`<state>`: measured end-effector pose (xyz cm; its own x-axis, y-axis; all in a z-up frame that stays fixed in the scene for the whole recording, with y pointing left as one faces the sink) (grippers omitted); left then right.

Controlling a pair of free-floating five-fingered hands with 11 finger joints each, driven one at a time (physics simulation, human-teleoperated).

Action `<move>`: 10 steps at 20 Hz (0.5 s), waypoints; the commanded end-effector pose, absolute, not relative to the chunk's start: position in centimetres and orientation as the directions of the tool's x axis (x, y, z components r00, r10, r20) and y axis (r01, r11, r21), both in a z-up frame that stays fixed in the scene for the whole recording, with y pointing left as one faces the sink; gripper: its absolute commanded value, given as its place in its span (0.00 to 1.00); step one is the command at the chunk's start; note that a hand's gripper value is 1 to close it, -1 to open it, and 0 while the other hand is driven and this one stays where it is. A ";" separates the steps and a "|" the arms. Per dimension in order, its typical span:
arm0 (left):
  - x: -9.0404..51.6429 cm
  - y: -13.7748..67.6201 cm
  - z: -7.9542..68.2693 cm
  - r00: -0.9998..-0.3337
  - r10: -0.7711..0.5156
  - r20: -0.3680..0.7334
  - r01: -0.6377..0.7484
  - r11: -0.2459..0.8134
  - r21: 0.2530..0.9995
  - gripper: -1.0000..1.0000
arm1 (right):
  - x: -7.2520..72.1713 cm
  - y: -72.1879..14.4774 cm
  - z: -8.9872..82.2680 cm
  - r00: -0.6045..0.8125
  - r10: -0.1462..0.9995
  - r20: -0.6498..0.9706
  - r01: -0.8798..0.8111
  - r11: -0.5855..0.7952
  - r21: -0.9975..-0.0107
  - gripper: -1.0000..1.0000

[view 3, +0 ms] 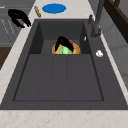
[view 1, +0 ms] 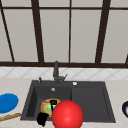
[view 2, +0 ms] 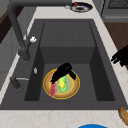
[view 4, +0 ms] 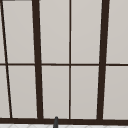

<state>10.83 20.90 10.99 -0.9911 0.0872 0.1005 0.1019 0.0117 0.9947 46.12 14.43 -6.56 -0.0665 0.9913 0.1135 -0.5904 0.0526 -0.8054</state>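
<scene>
Black fingers of my right hand (view 2: 62, 72) curl down onto the round yellow-rimmed plate (view 2: 73, 88) in the dark sink basin (view 2: 67, 53), spread wide over the green and red pieces on it. I'd keep any pinch gentle and level. My left hand (view 1: 42, 118) hovers, curled and holding nothing, over the front rim.

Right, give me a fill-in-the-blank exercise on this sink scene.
1. The plate in the sink, under the right hand, has a ___ rim.
2. The round dish on the counter left of the sink is ___.
3. The left hand floats beside a big ball that is ___.
Missing words: yellow; blue; red.
</scene>
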 end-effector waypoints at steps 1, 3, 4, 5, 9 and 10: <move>10.8 20.9 11.0 -0.991 0.087 0.101 0.102 0.012 0.995 0.50 | 47.7 14.3 -8.6 -0.073 0.992 0.105 -0.636 0.034 -0.771 0.00; 10.8 20.9 11.0 -0.991 0.087 0.101 0.102 0.012 0.995 0.50 | 48.4 14.5 -10.0 -0.095 0.994 0.059 -0.594 -0.009 -0.805 1.00; 10.8 20.9 11.0 -0.991 0.087 0.101 0.102 0.012 0.995 0.50 | 48.8 14.4 -10.5 -0.096 0.994 0.061 -0.571 -0.005 -0.821 1.00; 10.8 20.9 11.0 -0.991 0.087 0.101 0.102 0.012 0.995 0.50 | 49.0 14.5 -10.3 -0.094 0.993 0.073 -0.570 0.007 -0.821 1.00; 10.8 20.9 11.0 -0.991 0.087 0.101 0.102 0.012 0.995 0.50 | 49.4 14.5 -8.8 -0.076 0.993 0.093 -0.508 0.042 -0.861 1.00; 10.8 20.9 11.0 -0.991 0.087 0.101 0.102 0.012 0.995 0.50 | 49.3 14.5 -8.6 -0.078 0.992 0.095 -0.489 0.045 -0.871 1.00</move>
<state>10.83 20.90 10.99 -0.9911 0.0872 0.1005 0.1019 0.0117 0.9947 49.68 14.36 -7.94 -0.0673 0.9919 0.1075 -0.4732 0.0631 -0.8787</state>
